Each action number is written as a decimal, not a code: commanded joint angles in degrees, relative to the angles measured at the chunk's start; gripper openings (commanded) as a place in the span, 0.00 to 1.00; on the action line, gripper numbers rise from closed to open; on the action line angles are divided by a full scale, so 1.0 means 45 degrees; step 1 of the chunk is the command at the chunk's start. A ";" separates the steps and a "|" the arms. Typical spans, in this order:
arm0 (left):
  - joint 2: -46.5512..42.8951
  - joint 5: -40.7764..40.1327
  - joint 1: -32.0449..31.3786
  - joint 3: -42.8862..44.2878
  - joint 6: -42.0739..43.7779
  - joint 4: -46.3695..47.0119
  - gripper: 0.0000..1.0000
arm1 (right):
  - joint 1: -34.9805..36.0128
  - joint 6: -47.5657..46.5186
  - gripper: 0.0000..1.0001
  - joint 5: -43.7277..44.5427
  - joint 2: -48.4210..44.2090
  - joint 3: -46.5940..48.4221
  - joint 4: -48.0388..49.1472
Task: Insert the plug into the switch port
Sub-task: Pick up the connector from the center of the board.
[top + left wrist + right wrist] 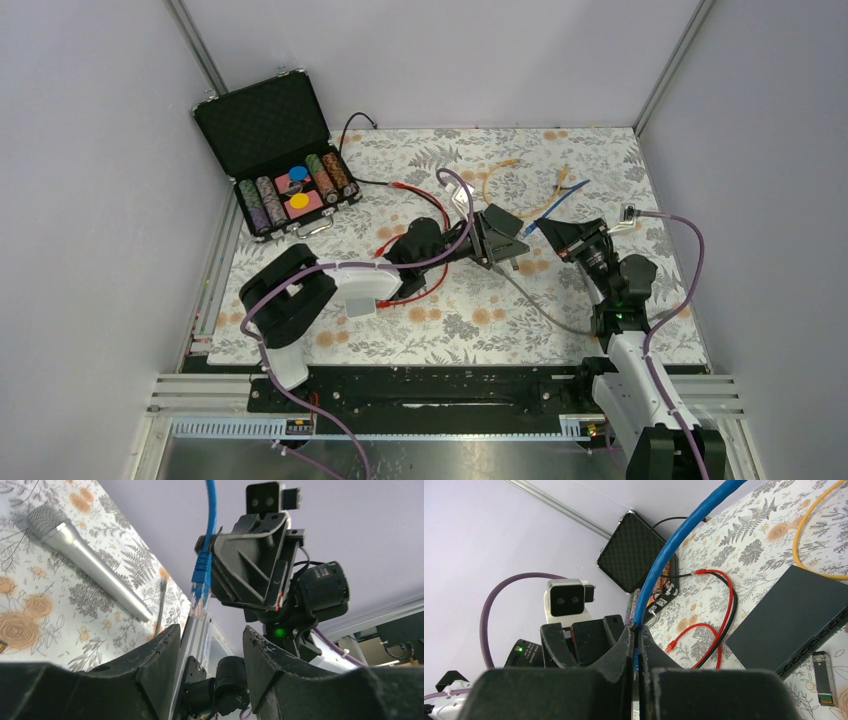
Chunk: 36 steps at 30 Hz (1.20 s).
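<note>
A floral-patterned bench (600, 160) is enclosed by plain pale lilac walls (90, 220), which are joined toward the frame's upper corners by grey aluminium rails (200, 50).

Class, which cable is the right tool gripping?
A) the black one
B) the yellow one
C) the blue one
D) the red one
C: the right tool is shut on the blue cable, and the plug at its end sticks out past the fingers.

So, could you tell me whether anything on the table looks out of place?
Nothing looks damaged or spilled. The odd item is an open case of poker chips at the far left corner, with a loose red cable trailing nearby.
</note>
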 commanded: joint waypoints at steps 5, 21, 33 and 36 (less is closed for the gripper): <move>0.0721 0.0134 0.0287 0.0231 -0.0873 0.3513 0.42 | 0.0074 0.0224 0.00 -0.0085 -0.0072 -0.0140 0.0634; 0.0371 0.1797 0.2006 0.0490 -0.0974 0.1850 0.00 | -0.0025 -0.5072 0.53 -0.1668 -0.1093 0.2558 -0.7344; 0.0206 0.5963 0.3255 0.2987 0.1626 -0.5222 0.00 | -0.0010 -1.5046 0.49 -0.7280 -0.0412 0.5218 -0.8085; 0.0368 0.6509 0.3413 0.3177 0.1559 -0.5707 0.00 | 0.0015 -1.8428 0.50 -0.7789 -0.0106 0.5208 -0.7230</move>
